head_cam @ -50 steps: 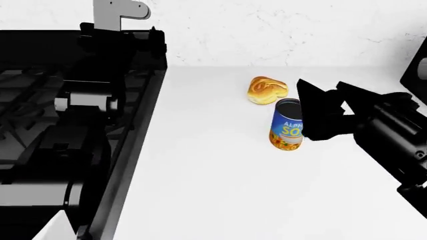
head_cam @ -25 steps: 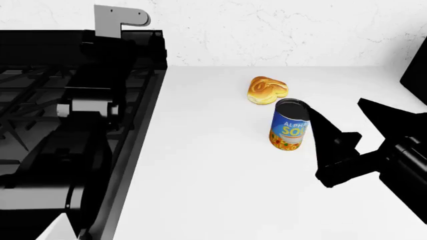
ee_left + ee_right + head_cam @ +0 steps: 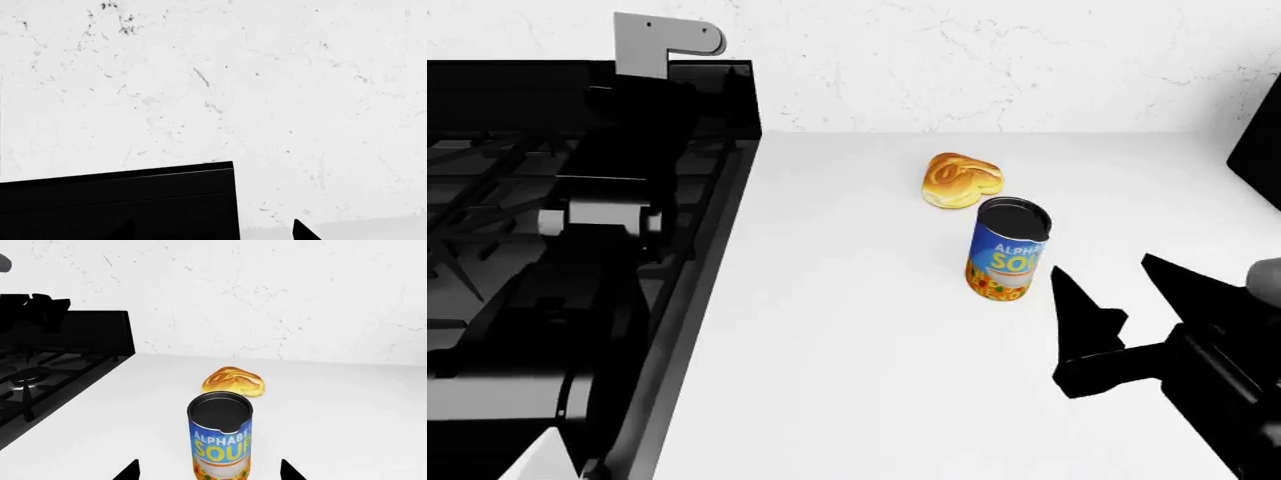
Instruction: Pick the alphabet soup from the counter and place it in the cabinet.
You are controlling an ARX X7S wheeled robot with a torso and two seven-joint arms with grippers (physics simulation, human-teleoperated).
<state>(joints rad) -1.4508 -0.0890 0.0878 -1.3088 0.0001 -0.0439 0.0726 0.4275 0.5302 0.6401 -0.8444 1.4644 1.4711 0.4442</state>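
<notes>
The biggest risk from here is knocking the soup can point(image 3: 1008, 250) over. It stands upright on the white counter point(image 3: 854, 350), tall and narrow, and the right hand point(image 3: 1121, 300) has to slide forward so that one finger passes on each side. If the hand comes in off-centre, a fingertip is likely to push the can's side and tip it or roll it away. A second risk is the bread roll point(image 3: 960, 181), which sits just behind the can, close to it or perhaps touching. A hand pushed too far forward could shove the roll, or pinch it along with the can. Closing too high on the can, near its dark top, might also give a weak hold that slips when lifted toward the cabinet, which is not in any view.

The right hand is open wide and holds nothing. In the head view it lies near the can, on the robot's right and closer to the robot, with its two black fingers pointing toward the can but clear of it. The right wrist view shows the can point(image 3: 220, 437) centred between the two fingertips point(image 3: 127, 471), ahead of them and not yet between them, so the line-up looks good.

The left hand point(image 3: 303, 231) and its arm show over by the stove point(image 3: 574, 230); it is open, with its two fingertips well apart in the left wrist view.
</notes>
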